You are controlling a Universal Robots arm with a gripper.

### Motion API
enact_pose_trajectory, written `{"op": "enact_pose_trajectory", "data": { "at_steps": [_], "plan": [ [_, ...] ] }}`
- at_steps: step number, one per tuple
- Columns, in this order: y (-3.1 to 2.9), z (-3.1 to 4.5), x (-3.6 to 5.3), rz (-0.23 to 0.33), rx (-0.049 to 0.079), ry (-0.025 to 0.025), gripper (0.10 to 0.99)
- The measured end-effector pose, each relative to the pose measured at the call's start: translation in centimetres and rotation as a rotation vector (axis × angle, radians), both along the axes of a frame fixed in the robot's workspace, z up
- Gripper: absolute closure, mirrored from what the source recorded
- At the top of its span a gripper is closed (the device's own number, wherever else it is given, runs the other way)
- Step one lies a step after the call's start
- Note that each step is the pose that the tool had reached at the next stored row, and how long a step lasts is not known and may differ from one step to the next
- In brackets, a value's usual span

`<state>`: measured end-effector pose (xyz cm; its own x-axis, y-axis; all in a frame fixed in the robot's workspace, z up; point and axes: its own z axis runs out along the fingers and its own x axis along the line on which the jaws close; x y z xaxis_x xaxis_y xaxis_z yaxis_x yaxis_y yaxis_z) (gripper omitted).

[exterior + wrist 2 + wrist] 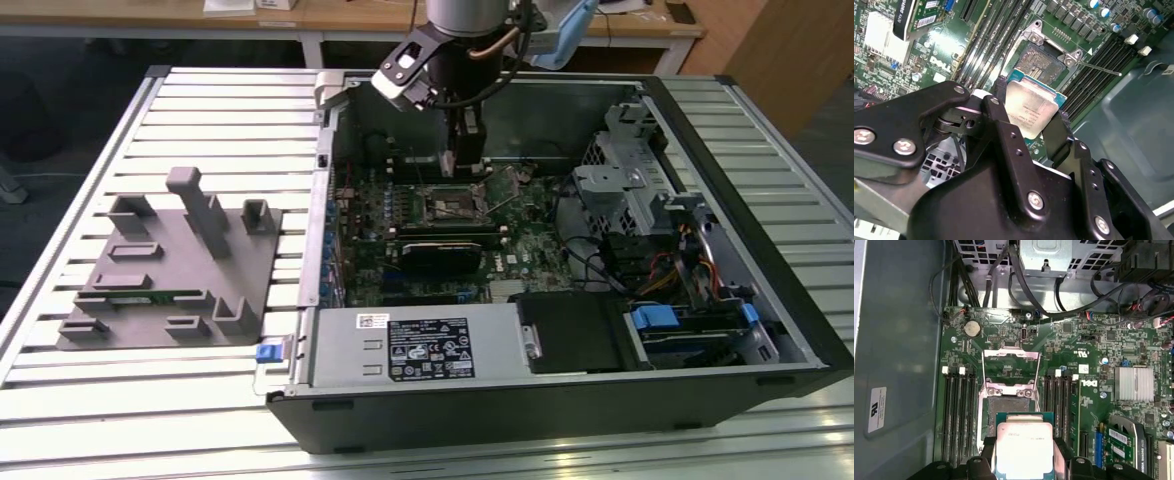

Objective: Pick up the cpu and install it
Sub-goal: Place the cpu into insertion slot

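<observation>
The cpu (1031, 107) (1024, 445) is a flat square chip with a silvery top and a thin green rim. My gripper (1030, 111) (1024, 456) is shut on it, one black finger (1004, 127) on each of two opposite edges. It hangs tilted a little above the open socket (1043, 62) (1004, 407) on the green motherboard, whose metal load plate (1010, 367) is flipped up. In the exterior view my gripper (461, 168) reaches down inside the open computer case, just over the socket (454, 205).
Memory slots (956, 410) flank the socket on both sides. A silver finned heatsink (1134, 383) and cables (1064, 300) lie nearby. The case wall (747, 330) and power supply (414, 345) ring the board. A grey fixture (174, 270) sits on the table at the exterior view's left.
</observation>
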<state>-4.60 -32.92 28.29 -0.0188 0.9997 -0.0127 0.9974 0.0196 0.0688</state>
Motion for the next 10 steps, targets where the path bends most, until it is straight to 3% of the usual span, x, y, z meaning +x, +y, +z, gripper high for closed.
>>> {"op": "enact_pose_trajectory", "data": {
  "at_steps": [10],
  "plan": [
    [0.06, -0.49, 0.01, 0.0, 0.0, -0.0001, 0.545]
  ]
}}
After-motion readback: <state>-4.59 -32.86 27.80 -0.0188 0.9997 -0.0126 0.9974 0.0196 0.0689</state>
